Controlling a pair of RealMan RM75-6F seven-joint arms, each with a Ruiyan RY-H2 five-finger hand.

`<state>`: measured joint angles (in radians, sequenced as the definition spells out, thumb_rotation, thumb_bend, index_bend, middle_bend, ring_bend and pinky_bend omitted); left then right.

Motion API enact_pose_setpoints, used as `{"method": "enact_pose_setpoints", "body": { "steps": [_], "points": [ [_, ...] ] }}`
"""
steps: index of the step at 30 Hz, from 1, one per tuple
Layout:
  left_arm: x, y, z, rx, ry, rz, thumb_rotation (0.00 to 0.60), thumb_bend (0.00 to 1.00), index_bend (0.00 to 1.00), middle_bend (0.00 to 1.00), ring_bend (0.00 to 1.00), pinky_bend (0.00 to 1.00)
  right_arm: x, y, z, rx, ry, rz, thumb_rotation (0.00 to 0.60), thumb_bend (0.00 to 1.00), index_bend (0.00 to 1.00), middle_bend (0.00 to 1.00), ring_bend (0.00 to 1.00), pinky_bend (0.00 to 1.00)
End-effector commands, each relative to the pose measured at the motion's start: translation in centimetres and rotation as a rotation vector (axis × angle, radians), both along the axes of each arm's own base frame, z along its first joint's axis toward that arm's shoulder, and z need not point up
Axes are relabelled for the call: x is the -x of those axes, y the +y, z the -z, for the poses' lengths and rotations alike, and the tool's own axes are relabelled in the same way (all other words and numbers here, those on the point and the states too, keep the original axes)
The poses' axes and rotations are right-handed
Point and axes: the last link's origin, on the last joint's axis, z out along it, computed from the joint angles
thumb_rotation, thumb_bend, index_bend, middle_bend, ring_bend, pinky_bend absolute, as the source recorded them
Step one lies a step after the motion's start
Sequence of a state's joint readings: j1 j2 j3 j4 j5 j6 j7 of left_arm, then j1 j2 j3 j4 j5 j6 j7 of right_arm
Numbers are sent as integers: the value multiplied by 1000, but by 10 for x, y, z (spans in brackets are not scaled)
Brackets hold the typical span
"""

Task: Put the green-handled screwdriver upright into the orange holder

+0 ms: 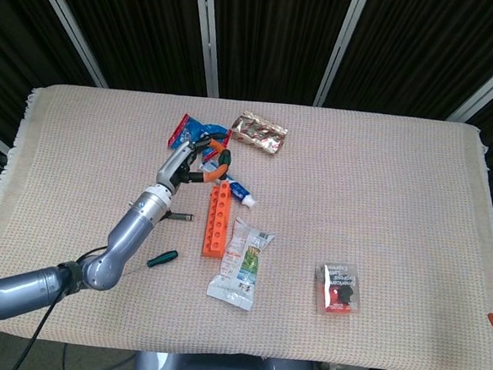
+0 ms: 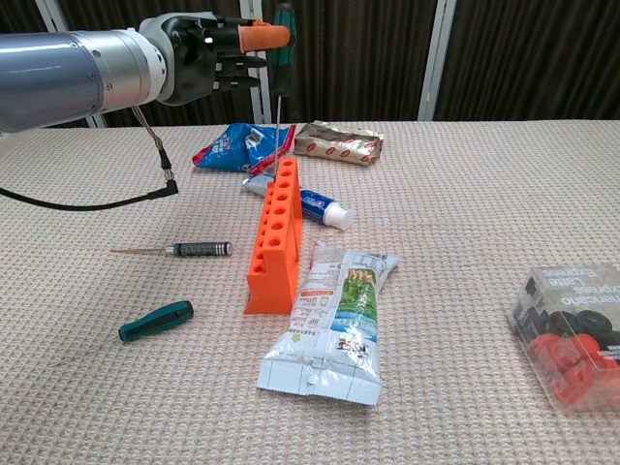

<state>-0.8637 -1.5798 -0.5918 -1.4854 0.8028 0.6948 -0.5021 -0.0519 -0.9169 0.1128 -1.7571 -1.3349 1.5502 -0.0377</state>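
Observation:
My left hand [image 2: 208, 44] [image 1: 189, 164] pinches a green-handled screwdriver [image 2: 282, 48] [image 1: 223, 160] by its handle, between an orange-capped thumb and the fingers. The tool hangs upright, with its thin shaft [image 2: 278, 126] pointing down at the far end of the orange holder [image 2: 274, 232] [image 1: 216, 221]. The tip is at the farthest holes; I cannot tell whether it has gone into one. The holder is a long stepped block with a row of holes, lying lengthways away from me. Only the tip of my right hand is visible, at the right edge.
A second green-handled screwdriver [image 2: 155, 322] [image 1: 162, 258] and a black-handled one [image 2: 194, 249] lie left of the holder. A toothpaste tube [image 2: 315, 205], blue packet [image 2: 231, 147] and foil packet [image 2: 339, 142] lie behind it. A white pouch [image 2: 334, 325] is beside it, a clear box [image 2: 572, 334] far right.

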Motion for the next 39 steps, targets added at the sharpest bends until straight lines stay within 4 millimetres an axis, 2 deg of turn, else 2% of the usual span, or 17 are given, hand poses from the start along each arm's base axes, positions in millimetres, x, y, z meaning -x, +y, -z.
{"method": "enact_pose_setpoints", "body": {
  "steps": [1,14,24,29,39],
  "points": [
    [-1,0,0,1,3,3,561,586,615,127,0,34,0,0,0,0,1,0,600,0,224,202,30,222],
    [-5,0,4,14,2,12,562,587,615,127,0,34,1,1,-1,5,-1,7,600,0,224,202,30,223],
    [2,-2,9,30,10,-2,560,587,616,127,0,34,3,3,-2,7,-4,10,600,0,224,202,30,222],
    [6,-9,13,50,41,26,562,587,611,124,0,34,3,4,-2,9,-5,10,600,0,224,202,29,222],
    [18,-27,19,29,79,75,490,587,605,117,0,27,5,5,-2,11,-7,12,600,0,224,202,30,222]
  ]
}}
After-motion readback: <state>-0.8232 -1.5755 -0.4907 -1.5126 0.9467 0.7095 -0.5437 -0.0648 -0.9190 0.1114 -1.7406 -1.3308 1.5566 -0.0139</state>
